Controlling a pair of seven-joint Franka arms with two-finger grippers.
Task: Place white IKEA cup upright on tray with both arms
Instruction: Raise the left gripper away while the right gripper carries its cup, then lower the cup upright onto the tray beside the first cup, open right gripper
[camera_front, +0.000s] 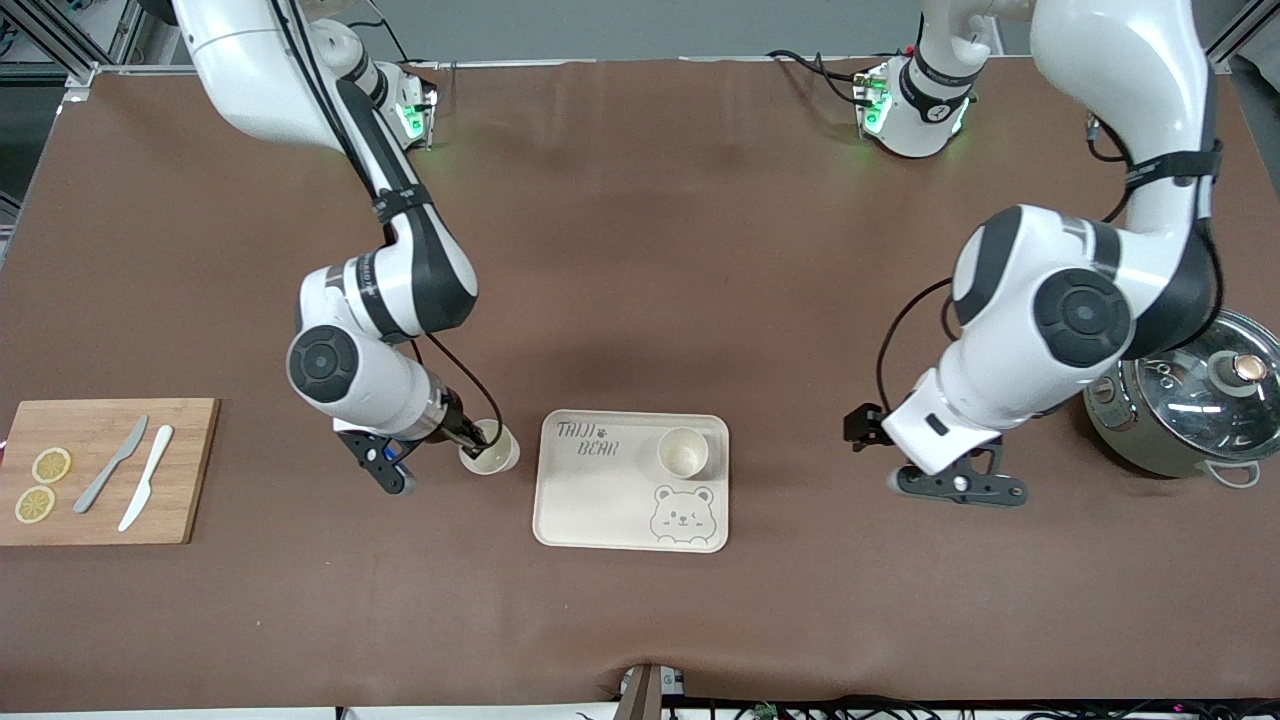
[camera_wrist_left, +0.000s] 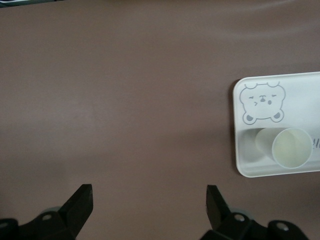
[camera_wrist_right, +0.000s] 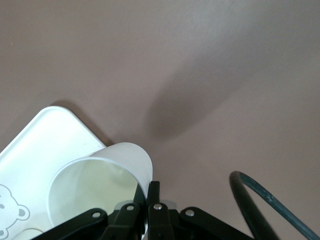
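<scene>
My right gripper (camera_front: 478, 440) is shut on the rim of a white cup (camera_front: 491, 452), mouth up, beside the cream bear tray (camera_front: 600, 500) at its edge toward the right arm's end. In the right wrist view one finger is inside the cup (camera_wrist_right: 95, 185) and one outside, with the tray's corner (camera_wrist_right: 45, 135) just past it. This cup is held clear of the table. A second white cup (camera_front: 683, 452) stands upright on the tray. My left gripper (camera_front: 960, 487) is open and empty over bare table toward the left arm's end. Its wrist view shows the spread fingers (camera_wrist_left: 80, 202), the tray (camera_wrist_left: 300, 92) and that cup (camera_wrist_left: 290, 147).
A wooden cutting board (camera_front: 185, 470) with two lemon slices (camera_front: 50, 465), a grey knife (camera_front: 110, 465) and a white knife (camera_front: 146, 490) lies at the right arm's end. A steel pot with a glass lid (camera_front: 1195, 405) stands at the left arm's end.
</scene>
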